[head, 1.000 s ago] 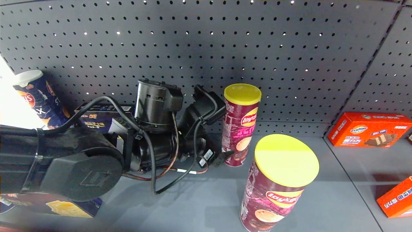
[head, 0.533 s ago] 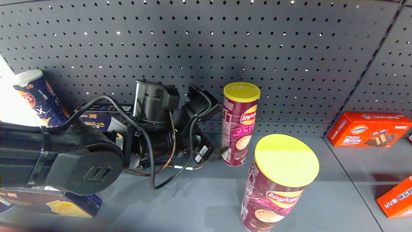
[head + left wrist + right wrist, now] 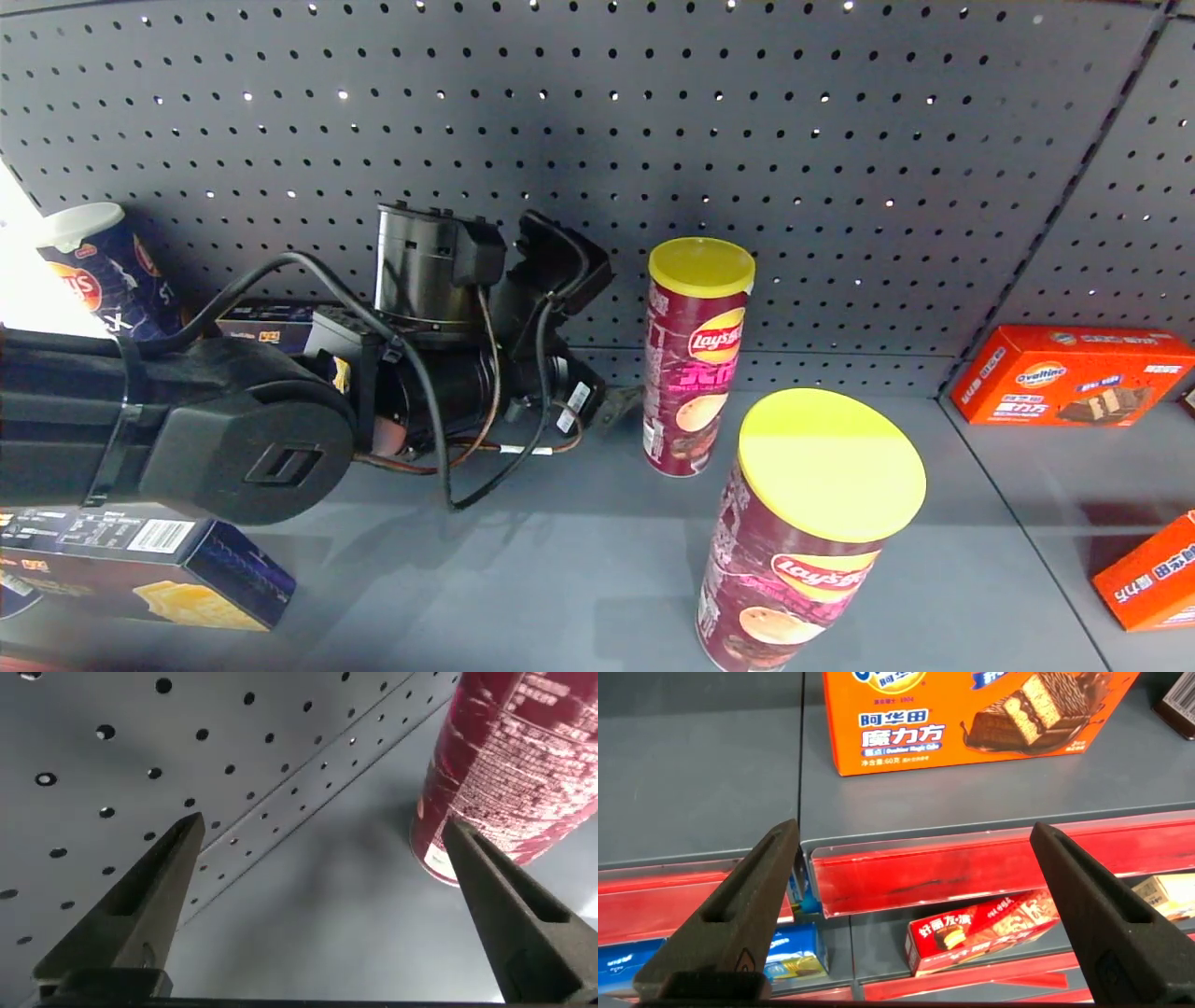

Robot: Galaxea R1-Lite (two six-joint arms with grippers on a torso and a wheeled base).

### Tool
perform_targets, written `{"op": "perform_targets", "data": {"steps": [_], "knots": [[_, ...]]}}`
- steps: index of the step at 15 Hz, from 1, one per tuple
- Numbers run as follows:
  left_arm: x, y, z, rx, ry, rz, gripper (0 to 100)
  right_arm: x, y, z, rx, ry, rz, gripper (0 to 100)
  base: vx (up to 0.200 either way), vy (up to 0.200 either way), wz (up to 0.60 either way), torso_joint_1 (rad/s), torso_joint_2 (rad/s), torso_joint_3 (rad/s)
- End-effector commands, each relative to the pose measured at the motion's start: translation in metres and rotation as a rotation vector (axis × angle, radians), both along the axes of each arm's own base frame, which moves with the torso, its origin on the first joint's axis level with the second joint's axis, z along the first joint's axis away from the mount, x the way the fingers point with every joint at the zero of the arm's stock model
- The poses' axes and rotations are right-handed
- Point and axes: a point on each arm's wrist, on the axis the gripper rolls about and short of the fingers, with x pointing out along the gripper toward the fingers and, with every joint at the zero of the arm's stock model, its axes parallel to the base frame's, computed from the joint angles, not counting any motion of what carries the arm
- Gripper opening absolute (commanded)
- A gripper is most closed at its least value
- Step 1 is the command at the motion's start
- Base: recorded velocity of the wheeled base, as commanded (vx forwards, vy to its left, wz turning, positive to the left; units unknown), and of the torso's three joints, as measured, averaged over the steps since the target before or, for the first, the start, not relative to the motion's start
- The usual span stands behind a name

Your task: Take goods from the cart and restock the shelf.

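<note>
Two maroon chip cans with yellow lids stand upright on the grey shelf (image 3: 579,579). The rear can (image 3: 695,364) is near the pegboard and the front can (image 3: 812,532) is closer to me. My left gripper (image 3: 618,403) is just left of the rear can's base, open and apart from it. In the left wrist view the left gripper (image 3: 322,826) holds nothing, and the rear can (image 3: 514,765) lies beyond one finger. My right gripper (image 3: 915,829) is open and empty, facing the shelf that holds an orange box (image 3: 971,714).
A blue chip can (image 3: 93,271) and dark blue boxes (image 3: 140,569) sit at the shelf's left. Orange boxes (image 3: 1074,373) lie in the bay to the right. The pegboard back wall (image 3: 653,121) is close behind. Red shelf-edge strips (image 3: 990,868) front the lower shelves.
My left arm has drawn back to the left and risen a little, its finger leaving the rear can's base. The rear can now stands free. The front can has not moved.
</note>
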Motion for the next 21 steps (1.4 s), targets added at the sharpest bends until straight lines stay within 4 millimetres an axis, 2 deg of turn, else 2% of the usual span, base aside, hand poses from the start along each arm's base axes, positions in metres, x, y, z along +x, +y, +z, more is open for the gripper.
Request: {"op": "perform_targets", "data": {"steps": [1,4,6,13,21], "knots": [[-0.008,0.006,0.002,0.007,-0.001,-0.004,100,0.000,0.000,0.000,0.000,0.002,-0.001,100,0.000,0.000,0.00,0.000,0.00,0.000],[-0.023,0.012,0.000,0.025,0.007,-0.028,100,0.000,0.000,0.000,0.000,0.002,0.001,100,0.000,0.000,0.00,0.000,0.00,0.000],[-0.024,0.011,0.000,0.020,0.004,-0.035,100,0.000,0.000,0.000,0.000,0.002,0.001,100,0.000,0.000,0.00,0.000,0.00,0.000],[-0.011,-0.017,-0.006,0.014,0.006,-0.071,100,0.000,0.000,0.000,0.000,0.002,-0.001,100,0.000,0.000,0.00,0.000,0.00,0.000],[-0.004,-0.018,-0.010,0.022,0.011,-0.053,100,0.000,0.000,0.000,0.000,0.002,0.001,100,0.000,0.000,0.00,0.000,0.00,0.000]]}}
